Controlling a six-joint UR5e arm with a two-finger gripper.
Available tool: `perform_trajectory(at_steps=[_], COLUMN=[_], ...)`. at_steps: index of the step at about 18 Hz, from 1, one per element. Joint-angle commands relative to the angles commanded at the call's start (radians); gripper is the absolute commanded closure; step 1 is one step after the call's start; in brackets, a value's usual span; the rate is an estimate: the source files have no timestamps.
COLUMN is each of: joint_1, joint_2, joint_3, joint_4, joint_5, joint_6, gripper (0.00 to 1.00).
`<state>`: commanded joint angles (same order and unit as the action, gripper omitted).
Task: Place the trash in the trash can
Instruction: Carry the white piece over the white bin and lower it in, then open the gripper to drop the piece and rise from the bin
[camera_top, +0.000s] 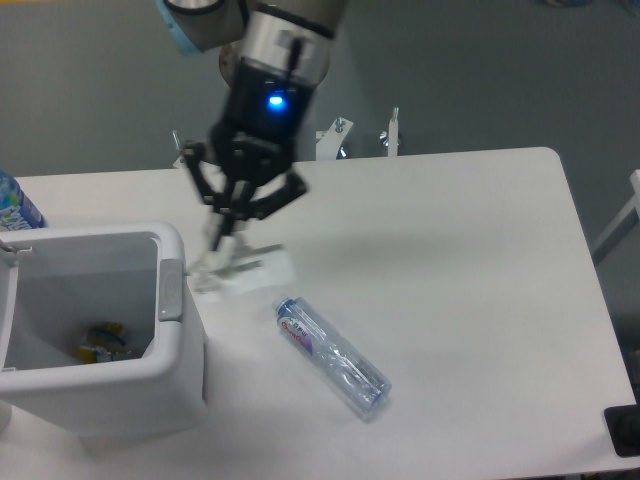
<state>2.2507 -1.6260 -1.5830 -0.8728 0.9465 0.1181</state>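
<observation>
We see the crumpled wrapper (243, 268) held above the bench (460, 260) beside the trash can (60, 385), the crushed bottle (332, 355) nearby; the fingers (218, 240) are closed on the wrapper; we judge it picked up; next, carry over the rim.

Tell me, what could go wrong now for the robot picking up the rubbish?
1. The claw seems to pinch only an edge of the white wrapper, so it might slip out on the way.
2. The wrapper hangs from the claw near the trash can, so the claw could bump its rim or grey tab.
3. The crushed bottle lies loose on the table and may roll when grabbed.
</observation>
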Motion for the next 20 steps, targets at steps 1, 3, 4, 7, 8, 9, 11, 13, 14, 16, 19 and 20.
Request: perform_trajectory(at_steps=[1,3,4,7,8,9,11,13,14,16,19,20], joint_1=[-0.025,-0.042,-0.043,-0.046,-0.045,-0.045,-0.04,-0.002,0.024,0.108,0.211,0.237], joint_2=[-0.008,-0.032,-0.043,-0.052,-0.057,-0.058,-0.058,-0.057,-0.055,-0.058,-0.104,-0.126], joint_3=[-0.002,0.017,0.032,0.046,0.049,0.054,0.06,0.058,0.057,0.057,0.063,0.067], joint_4=[0.003,0.006,0.006,0.006,0.006,0.006,0.005,0.005,0.005,0.006,0.006,0.006], joint_5=[0.002,0.0,0.002,0.002,0.002,0.002,0.005,0.006,0.009,0.053,0.072,0.077], joint_6=[0.003,0.017,0.028,0.031,0.028,0.026,0.023,0.018,0.011,-0.05,-0.087,-0.087], gripper=[0.94,0.27,0.0,0.0,0.0,0.0,0.0,0.0,0.0,0.0,0.0,0.0])
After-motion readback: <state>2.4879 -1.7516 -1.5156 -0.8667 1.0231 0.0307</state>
